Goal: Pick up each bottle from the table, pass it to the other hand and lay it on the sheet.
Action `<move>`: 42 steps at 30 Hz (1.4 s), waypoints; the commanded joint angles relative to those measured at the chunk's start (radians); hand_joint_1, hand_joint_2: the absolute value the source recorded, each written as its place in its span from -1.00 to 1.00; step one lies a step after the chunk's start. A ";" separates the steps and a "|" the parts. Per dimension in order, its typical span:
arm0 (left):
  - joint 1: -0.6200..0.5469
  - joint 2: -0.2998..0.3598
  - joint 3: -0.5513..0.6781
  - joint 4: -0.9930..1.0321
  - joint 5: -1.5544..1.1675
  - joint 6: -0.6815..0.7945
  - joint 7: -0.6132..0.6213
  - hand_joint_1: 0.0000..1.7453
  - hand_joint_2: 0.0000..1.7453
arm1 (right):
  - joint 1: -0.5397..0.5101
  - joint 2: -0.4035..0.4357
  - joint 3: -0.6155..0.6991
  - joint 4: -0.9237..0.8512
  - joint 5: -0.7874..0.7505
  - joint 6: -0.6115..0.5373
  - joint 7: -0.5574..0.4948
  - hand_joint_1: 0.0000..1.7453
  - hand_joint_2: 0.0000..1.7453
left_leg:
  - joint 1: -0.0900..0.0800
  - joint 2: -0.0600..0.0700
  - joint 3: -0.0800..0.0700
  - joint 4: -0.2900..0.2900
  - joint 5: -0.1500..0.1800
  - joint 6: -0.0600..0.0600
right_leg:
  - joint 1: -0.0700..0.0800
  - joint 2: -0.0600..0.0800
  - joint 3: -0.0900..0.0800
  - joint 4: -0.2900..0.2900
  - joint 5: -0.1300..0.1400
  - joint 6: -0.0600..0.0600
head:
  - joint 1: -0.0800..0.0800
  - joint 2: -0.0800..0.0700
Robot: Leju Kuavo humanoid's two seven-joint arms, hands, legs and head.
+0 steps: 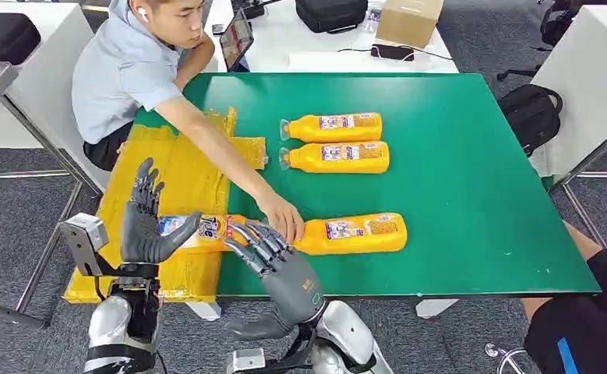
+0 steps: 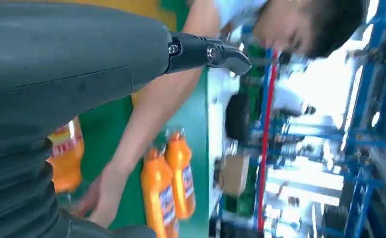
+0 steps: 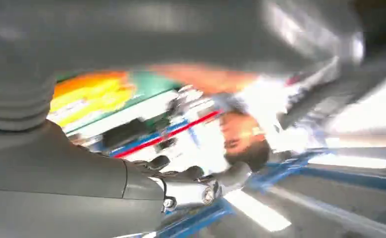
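Note:
Two orange bottles (image 1: 333,127) (image 1: 336,157) lie side by side at the middle of the green table (image 1: 479,156); the left wrist view shows them too (image 2: 158,198) (image 2: 181,176). A third bottle (image 1: 354,233) lies near the front edge. Another bottle (image 1: 206,228) lies across the yellow sheet (image 1: 183,171), partly behind my left hand (image 1: 146,222). That hand stands upright over the sheet with its fingers spread and holds nothing. My right hand (image 1: 273,261) hovers at the front edge between the two near bottles, fingers apart and empty.
A seated person at the far left reaches across the sheet; their hand (image 1: 281,216) rests where the two near bottles meet, just beyond my right fingers. A black backpack (image 1: 530,113) sits on the floor to the right. A box (image 1: 409,19) and bag stand on the white table behind.

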 commanded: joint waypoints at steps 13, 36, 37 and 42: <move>0.188 -0.023 0.023 -0.348 -0.065 0.133 -0.029 -1.00 1.00 | 0.022 -0.099 -0.481 -0.011 0.310 0.149 0.253 -1.00 1.00 | 0.000 0.000 0.000 -0.001 0.000 0.001 | 0.000 -0.001 0.001 -0.001 0.000 -0.001 | 0.000 0.000; 0.145 -0.023 -0.023 -0.268 -0.080 0.104 -0.007 -1.00 1.00 | -0.188 -0.143 -0.568 0.473 0.388 0.107 0.331 -1.00 1.00 | 0.000 0.001 0.004 -0.002 0.001 0.002 | 0.001 -0.001 0.004 -0.003 0.001 -0.002 | 0.000 0.000; 0.139 -0.023 -0.026 -0.260 -0.080 0.104 -0.007 -1.00 1.00 | -0.205 -0.143 -0.559 0.507 0.400 0.106 0.327 -1.00 1.00 | 0.000 0.000 0.003 -0.001 0.001 0.002 | 0.001 -0.001 0.003 -0.002 0.001 -0.001 | 0.000 0.000; 0.129 -0.023 -0.021 -0.254 -0.078 0.100 -0.007 -1.00 1.00 | -0.263 -0.128 -0.535 0.645 0.419 0.125 0.326 0.50 1.00 | 0.000 0.002 0.007 -0.002 0.001 0.002 | 0.001 0.000 0.005 -0.004 0.003 -0.002 | 0.000 0.000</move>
